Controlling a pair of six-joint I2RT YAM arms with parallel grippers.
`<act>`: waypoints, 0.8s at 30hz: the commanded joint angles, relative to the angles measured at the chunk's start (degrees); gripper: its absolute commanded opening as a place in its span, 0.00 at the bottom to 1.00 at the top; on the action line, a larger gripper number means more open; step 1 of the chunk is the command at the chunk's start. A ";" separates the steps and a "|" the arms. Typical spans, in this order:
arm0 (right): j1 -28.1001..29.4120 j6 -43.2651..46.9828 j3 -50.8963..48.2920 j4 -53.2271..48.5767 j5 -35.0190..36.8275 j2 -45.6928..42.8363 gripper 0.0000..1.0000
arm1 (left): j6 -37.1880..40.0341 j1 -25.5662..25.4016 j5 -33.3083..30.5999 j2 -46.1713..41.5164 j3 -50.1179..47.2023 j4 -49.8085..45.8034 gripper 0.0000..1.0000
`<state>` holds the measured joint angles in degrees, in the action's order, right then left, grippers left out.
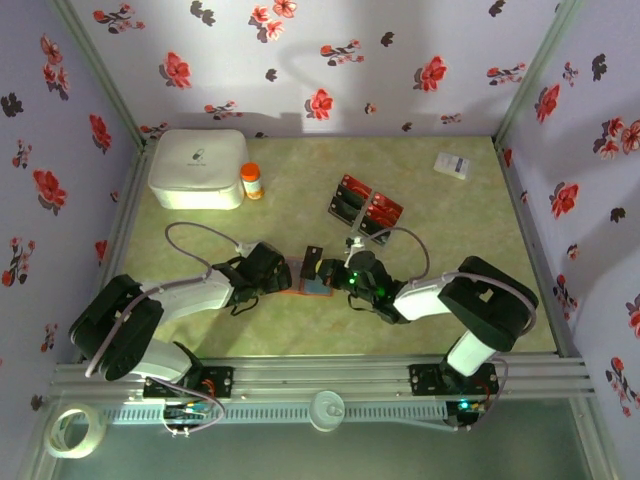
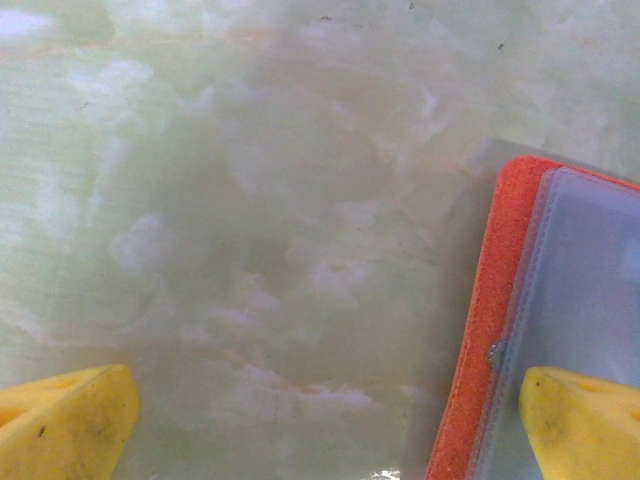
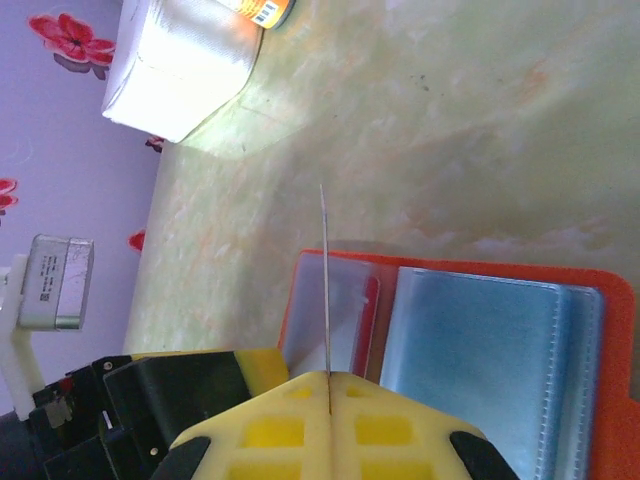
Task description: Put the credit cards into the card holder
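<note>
The right gripper (image 3: 328,380) is pinching one card (image 3: 324,280) edge-on, tilted nearly flat over the open card holder (image 3: 610,300); left gripper (image 2: 325,410) is gaping wide, holding nothing, one finger (image 2: 580,420) over the holder's edge; loose cards (image 1: 365,205) lying beyond the holder, count unclear; bottle (image 1: 252,181) barcode unreadable

card holder (image 3: 480,330): clear glossy plastic sleeves | table (image 2: 250,220): smooth, marbled

Pretty cute setup: lilac walls (image 1: 330,60) covered in red and dark flowers box in a pale green marbled worktop (image 1: 300,200), aluminium rail (image 1: 330,375) along its near edge.
</note>
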<state>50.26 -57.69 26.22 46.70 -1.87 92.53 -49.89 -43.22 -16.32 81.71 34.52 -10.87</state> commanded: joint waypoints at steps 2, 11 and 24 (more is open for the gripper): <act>0.43 -1.10 -0.90 2.63 2.22 0.60 0.00 | -1.97 0.51 -2.24 0.82 -3.12 -8.24 1.00; 0.62 -2.07 -1.58 5.00 2.22 3.06 0.00 | -2.41 0.49 -2.31 0.55 -3.58 -7.90 1.00; 1.15 -3.21 -2.93 6.99 2.57 4.48 0.00 | -2.64 0.42 -2.28 0.33 -3.89 -7.68 1.00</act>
<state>50.70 -60.25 24.23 52.16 -1.17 96.31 -50.70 -43.24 -16.62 81.23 33.78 -10.07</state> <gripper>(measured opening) 0.057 0.997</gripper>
